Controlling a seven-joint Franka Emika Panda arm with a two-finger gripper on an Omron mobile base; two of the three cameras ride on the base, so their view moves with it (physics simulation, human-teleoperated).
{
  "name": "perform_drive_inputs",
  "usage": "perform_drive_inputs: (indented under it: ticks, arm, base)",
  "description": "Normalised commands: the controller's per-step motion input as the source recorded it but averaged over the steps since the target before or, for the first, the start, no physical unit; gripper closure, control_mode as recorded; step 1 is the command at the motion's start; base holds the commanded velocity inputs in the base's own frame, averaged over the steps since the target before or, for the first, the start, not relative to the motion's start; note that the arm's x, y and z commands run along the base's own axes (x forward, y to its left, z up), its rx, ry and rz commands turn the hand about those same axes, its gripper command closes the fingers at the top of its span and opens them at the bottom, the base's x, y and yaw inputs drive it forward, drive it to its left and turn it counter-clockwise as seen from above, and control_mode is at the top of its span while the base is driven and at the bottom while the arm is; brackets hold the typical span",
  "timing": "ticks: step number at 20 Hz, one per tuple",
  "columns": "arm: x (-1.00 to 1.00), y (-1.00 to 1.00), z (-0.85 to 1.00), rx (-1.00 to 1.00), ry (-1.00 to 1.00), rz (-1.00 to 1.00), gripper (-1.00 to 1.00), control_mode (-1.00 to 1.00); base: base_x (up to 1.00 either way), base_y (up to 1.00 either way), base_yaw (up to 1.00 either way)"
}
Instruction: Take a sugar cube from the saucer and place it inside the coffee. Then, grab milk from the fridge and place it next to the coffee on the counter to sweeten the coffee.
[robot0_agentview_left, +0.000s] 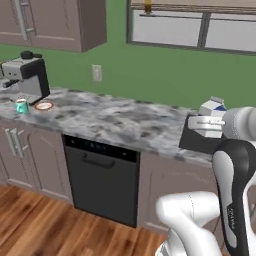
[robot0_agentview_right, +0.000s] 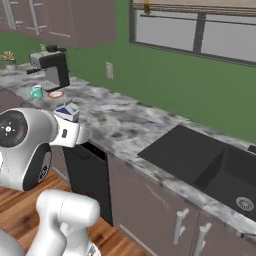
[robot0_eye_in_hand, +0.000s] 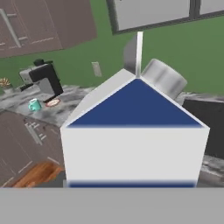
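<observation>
The fingers (robot0_agentview_left: 209, 122) grip the milk carton (robot0_eye_in_hand: 133, 131), held up in the air off the surface (robot0_agentview_left: 115, 122); the mug (robot0_agentview_left: 21, 106) and saucer (robot0_agentview_left: 44, 105) sit side by side by the coffee machine (robot0_agentview_left: 27, 75), well apart from the carton; a long bare stretch of surface runs between; no writing is readable

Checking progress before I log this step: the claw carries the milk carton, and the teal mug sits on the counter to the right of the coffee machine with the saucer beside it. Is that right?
Not quite. The mug sits in front of the coffee machine, toward its left side, not to its right; the left base view shows it. The rest holds: the claw carries the milk carton, and the saucer lies beside the mug on the counter.
</observation>
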Motion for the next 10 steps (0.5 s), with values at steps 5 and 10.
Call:
perform_drive_inputs:
  ticks: [5, 10]
  arm:
    - [0.0, 0.0, 0.0, 0.0, 0.0, 0.0, 1.0, 1.0]
    - [0.0, 0.0, 0.0, 0.0, 0.0, 0.0, 1.0, 1.0]
  base:
    - [0.96, 1.0, 0.0]
    - [0.84, 1.0, 0.0]
